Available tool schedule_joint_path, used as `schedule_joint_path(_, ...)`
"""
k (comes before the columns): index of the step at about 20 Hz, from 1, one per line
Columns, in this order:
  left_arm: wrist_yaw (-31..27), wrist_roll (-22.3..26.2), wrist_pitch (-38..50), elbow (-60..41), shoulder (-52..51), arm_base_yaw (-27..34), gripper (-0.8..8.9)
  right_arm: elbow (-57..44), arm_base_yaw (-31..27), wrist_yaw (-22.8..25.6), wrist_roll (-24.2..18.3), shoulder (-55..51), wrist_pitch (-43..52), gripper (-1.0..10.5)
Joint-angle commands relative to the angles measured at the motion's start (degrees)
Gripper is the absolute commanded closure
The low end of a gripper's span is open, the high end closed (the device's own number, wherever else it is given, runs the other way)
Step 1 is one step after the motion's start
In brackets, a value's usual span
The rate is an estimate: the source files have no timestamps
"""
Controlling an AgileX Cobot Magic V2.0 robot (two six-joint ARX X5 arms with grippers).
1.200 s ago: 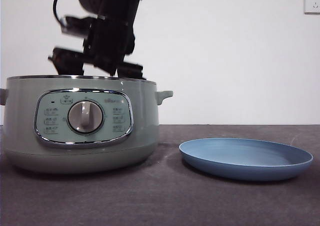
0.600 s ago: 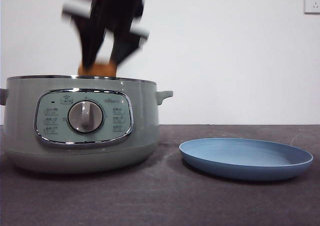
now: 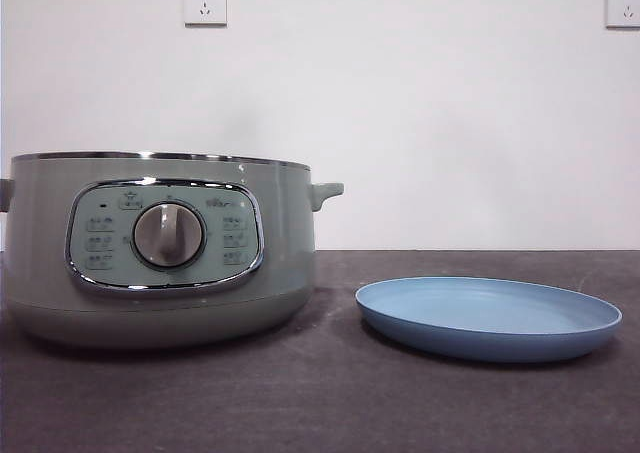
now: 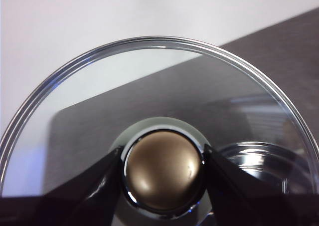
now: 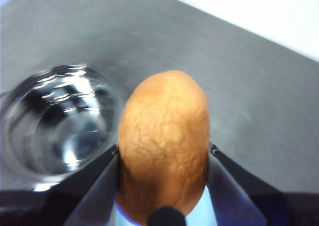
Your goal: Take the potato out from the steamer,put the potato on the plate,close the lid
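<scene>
The sage-green steamer [image 3: 160,248] stands open at the left of the table, with no lid on it. The blue plate [image 3: 488,318] lies empty to its right. No arm shows in the front view. In the right wrist view my right gripper [image 5: 164,148] is shut on the orange-brown potato [image 5: 163,131] and holds it in the air above the table, beside the steamer's shiny inside [image 5: 55,121]. In the left wrist view my left gripper [image 4: 163,156] is shut on the knob [image 4: 163,173] of the glass lid [image 4: 149,71] and holds it off the pot.
Two white wall sockets [image 3: 205,3] sit high on the back wall. The dark table top [image 3: 330,403] runs in front of the steamer and the plate. The steamer's chrome rim [image 4: 259,158] shows through the lid glass.
The arm that reached into the steamer lifted the potato out and rose out of the front view. The steamer and the plate have not moved.
</scene>
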Motion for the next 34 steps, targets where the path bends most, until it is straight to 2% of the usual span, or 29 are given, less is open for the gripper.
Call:
schedule_joint_path(1, 0.7, 0.0, -2.3, 0.5, -0.4, 0.0, 8.19, -1.9, -2.2, 0.1, 3.5, 1.0, -1.0, 9.6)
schedule_joint_path(4, 0.9, 0.0, -2.4, 0.5, -0.4, -0.1, 8.19, -5.1, -2.3, 0.1, 4.8, 1.2, -0.9, 9.6)
schedule_joint_path(9, 0.9, 0.0, -2.4, 0.5, -0.3, -0.1, 8.18, -19.1, -2.2, 0.1, 4.7, 1.2, -0.3, 9.6)
schedule_joint_path(14, 0.9, 0.0, -2.4, 0.5, -0.3, -0.1, 8.19, -34.6, -2.2, -0.2, 4.8, 1.2, 8.4, 9.6)
schedule_joint_path(24, 1.0, 0.0, -2.4, 0.5, -0.3, -0.1, 8.18, -58.6, -2.3, -0.3, 5.0, 1.3, 29.0, 9.6)
schedule_joint_path(28, 1.0, 0.0, -2.4, 0.5, -0.3, -0.1, 8.18, -64.2, -2.3, -0.3, 5.0, 1.4, 33.5, 9.6)
schedule_joint_path(34, 1.0, 0.0, -2.5, 0.5, -0.3, -0.1, 8.18, -65.7, -2.4, -0.3, 4.9, 5.4, 34.9, 9.6)
